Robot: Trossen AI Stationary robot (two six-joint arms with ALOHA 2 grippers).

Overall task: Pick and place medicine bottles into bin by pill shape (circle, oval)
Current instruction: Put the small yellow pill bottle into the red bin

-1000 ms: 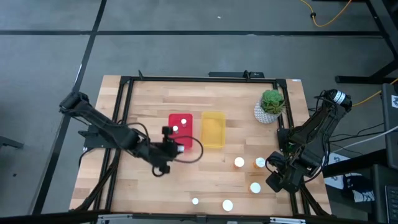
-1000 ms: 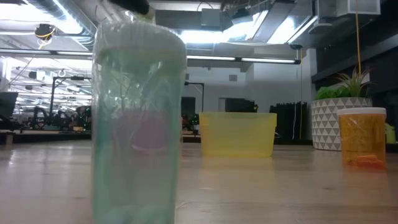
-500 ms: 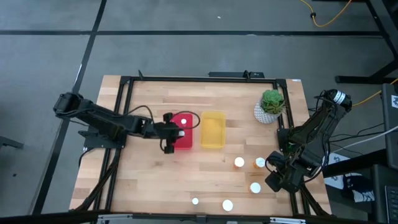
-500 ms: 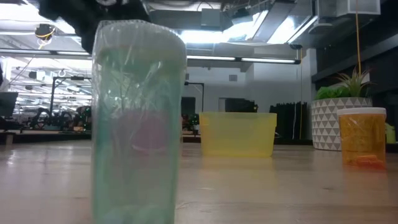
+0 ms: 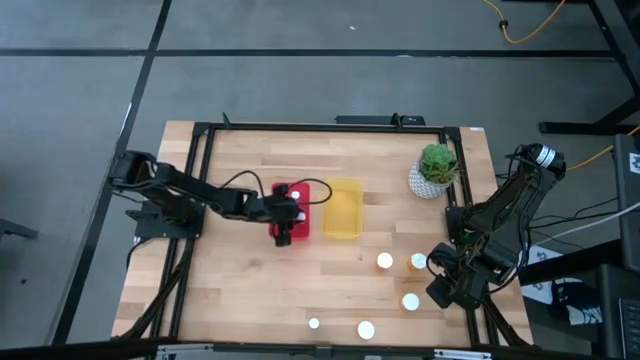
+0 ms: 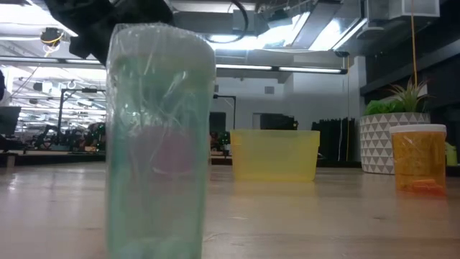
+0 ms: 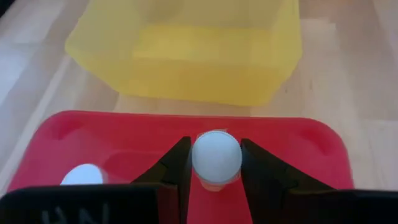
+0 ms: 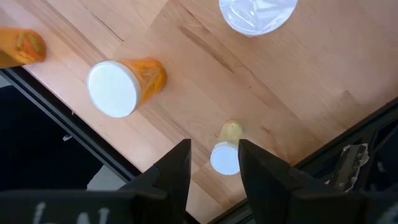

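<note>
Left gripper (image 7: 215, 163) over the red bin (image 7: 124, 140), jaws grasping a white-capped medicine bottle (image 7: 216, 155); yellow bin (image 7: 193, 56) just beyond. Right gripper (image 8: 213, 163) released above the surface (image 8: 311, 74), near remaining bottles (image 8: 124, 84).

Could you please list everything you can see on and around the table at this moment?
Table: one, light wood, dark frame.
Red bin: one, mid-table, holding two white-capped bottles.
Yellow bin: one, right of the red bin.
Held bottle: one, white cap, over the red bin.
Loose bottles: five, white caps, some orange-bodied, front right.
Potted plant: one, green, back right.
Left gripper: fingers shut on the held bottle.
Right gripper: open, above the table's front right.
</note>
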